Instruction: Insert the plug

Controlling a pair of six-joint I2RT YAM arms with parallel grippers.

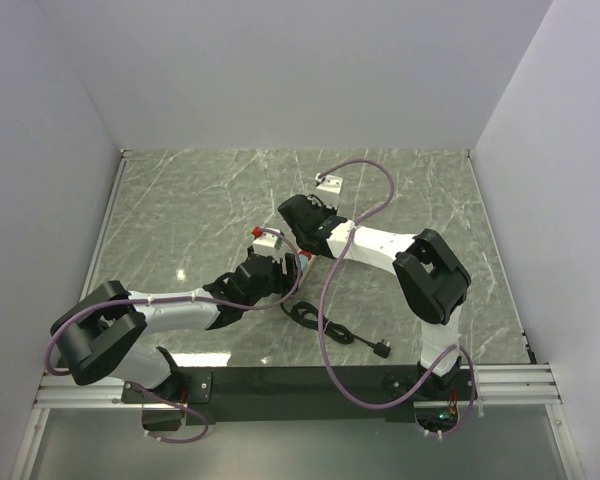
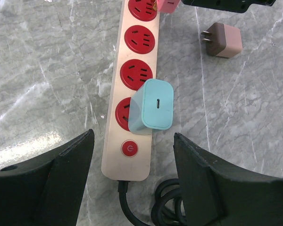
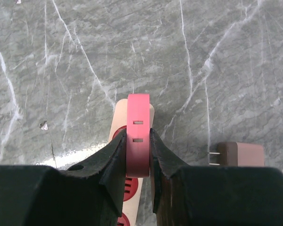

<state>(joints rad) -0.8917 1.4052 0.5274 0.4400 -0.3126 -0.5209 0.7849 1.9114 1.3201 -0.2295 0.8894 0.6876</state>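
Pink plug [image 3: 138, 113] is clamped betw. the right gripper [image 3: 138, 141] fingers, jaws shut tight on both its flat sides, two small slots on the face twd the wrist cam. It sits over the far end of the power strip [image 2: 111, 160]. In the left wrist view it shows at 12 o'clock, at the top red socket; can't tell if its prongs are in.

Strip is beige w/ a row of red sockets and a red switch [image 2: 129, 149] at the near end, lying flat on the marble table [image 2: 47, 70]. A teal charger [image 2: 155, 106] stands on the socket next to the switch, covering that socket's right part.

A mauve charger [image 2: 224, 40] lies on its side on the table at approx. 2 o'clock from the teal one, apart from the strip, prongs twd the strip.

Left gripper [image 2: 133, 136] hangs over the switch end w/ jaws apart, holding nothing, strip betw. the fingers in view.

Black cable [image 2: 132, 207] leaves the strip at 6 o'clock and coils on the table.
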